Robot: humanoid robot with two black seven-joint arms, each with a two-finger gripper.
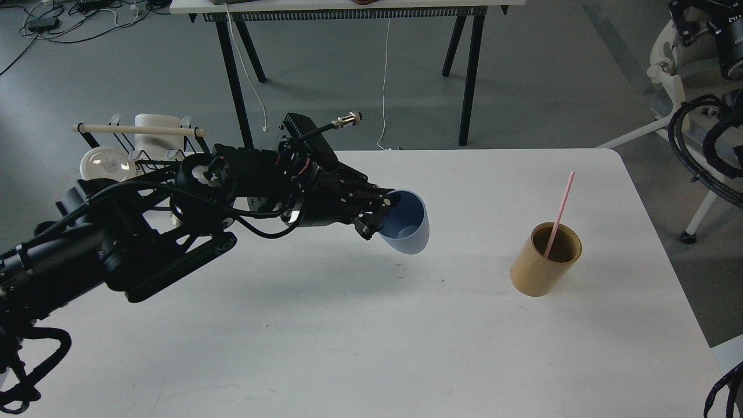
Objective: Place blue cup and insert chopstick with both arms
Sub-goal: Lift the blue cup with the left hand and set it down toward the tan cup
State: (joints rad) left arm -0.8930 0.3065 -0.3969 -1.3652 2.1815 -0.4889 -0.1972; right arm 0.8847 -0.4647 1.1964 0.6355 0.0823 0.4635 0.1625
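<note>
My left arm reaches across the white table (348, 348) from the left. Its gripper (380, 217) is shut on the near rim of the pale blue cup (406, 223) and holds it above the middle of the table, tilted so that its open mouth faces me. The pink chopstick (559, 212) stands leaning in the tan bamboo cylinder (545, 259) at the right, apart from the cup. Of my right arm (711, 87), only dark joints and cables show at the right edge; its gripper is out of view.
A black wire rack (174, 174) with a pale wooden rod, a white cup and a white dish stands at the table's back left, partly behind my left arm. A black-legged table (348, 35) stands on the floor beyond.
</note>
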